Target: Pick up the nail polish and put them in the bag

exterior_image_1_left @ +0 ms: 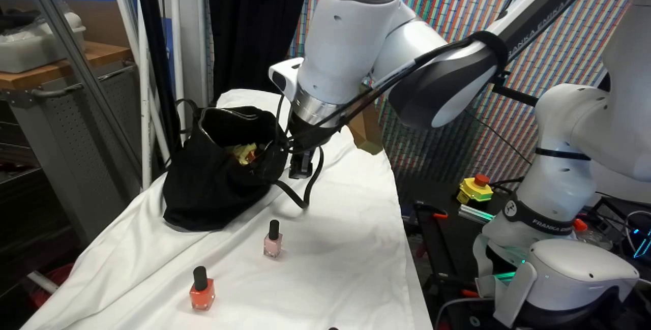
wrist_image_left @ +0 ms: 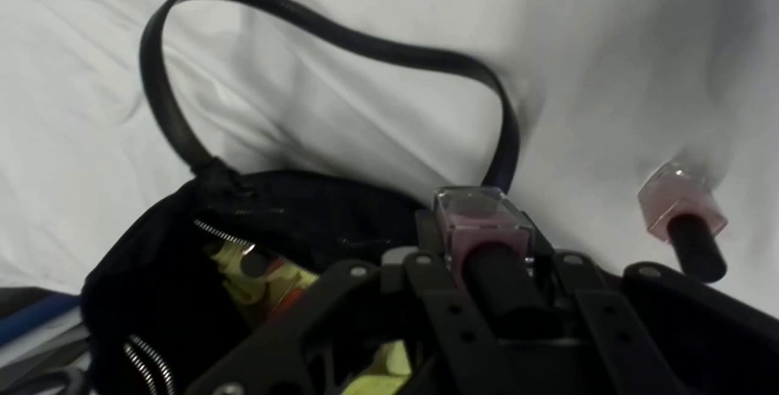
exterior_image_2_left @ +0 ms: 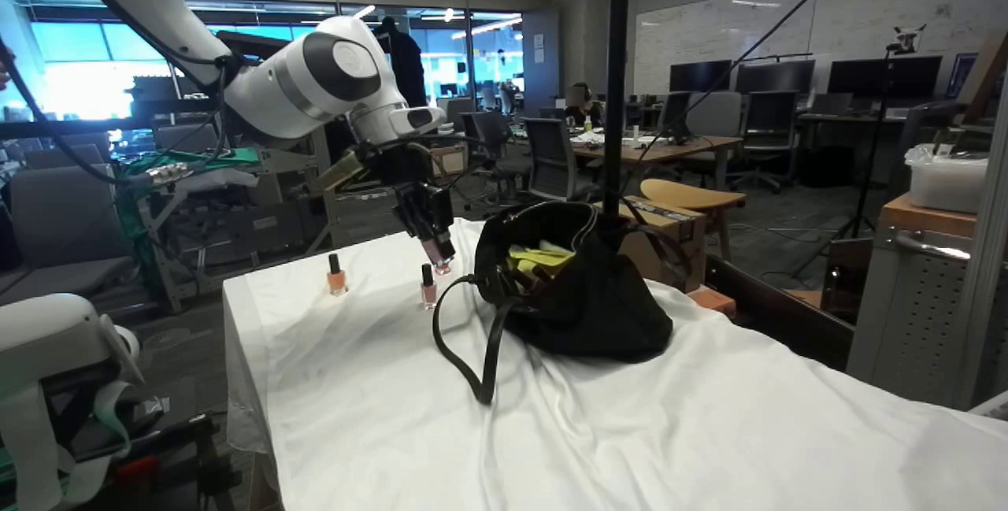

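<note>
Transfer step, it seems: jaws closed around 1 pink nail polish [wrist_image_left: 487, 230], left of the bag [exterior_image_2_left: 594, 302] in an exterior view; next likely calls for shifting right over its mouth, then release.

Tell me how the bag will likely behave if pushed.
Probably floppy: the bag slouches and its mouth gapes. Its handle, a thin loop reaching outside the mouth, might swing or snag. The yellow stuff inside could shift as the sides give.
</note>
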`<state>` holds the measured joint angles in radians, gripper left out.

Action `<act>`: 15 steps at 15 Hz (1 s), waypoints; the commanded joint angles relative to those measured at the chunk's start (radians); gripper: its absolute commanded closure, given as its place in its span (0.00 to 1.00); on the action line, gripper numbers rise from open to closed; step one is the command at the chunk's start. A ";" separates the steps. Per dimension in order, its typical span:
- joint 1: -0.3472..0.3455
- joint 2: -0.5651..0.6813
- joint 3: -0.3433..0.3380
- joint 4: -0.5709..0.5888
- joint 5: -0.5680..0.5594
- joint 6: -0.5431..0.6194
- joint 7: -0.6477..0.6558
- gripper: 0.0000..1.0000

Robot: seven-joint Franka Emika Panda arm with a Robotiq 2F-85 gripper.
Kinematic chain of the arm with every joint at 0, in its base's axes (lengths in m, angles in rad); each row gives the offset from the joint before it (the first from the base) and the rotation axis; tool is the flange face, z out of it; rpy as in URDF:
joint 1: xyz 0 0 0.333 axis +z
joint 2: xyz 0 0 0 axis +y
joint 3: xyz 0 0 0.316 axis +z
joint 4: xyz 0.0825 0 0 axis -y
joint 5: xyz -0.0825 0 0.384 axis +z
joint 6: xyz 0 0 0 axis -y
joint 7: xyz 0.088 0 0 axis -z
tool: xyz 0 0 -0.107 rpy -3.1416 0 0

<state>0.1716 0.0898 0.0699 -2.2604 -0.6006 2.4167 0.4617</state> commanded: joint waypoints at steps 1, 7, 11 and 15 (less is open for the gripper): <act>-0.022 0.032 -0.023 0.092 -0.131 0.019 0.045 0.85; -0.060 0.163 -0.083 0.247 -0.320 0.033 0.156 0.85; -0.082 0.275 -0.123 0.355 -0.339 0.043 0.173 0.85; -0.090 0.357 -0.156 0.435 -0.328 0.061 0.171 0.23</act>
<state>0.0843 0.3773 -0.0625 -1.9137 -0.9161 2.4546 0.6198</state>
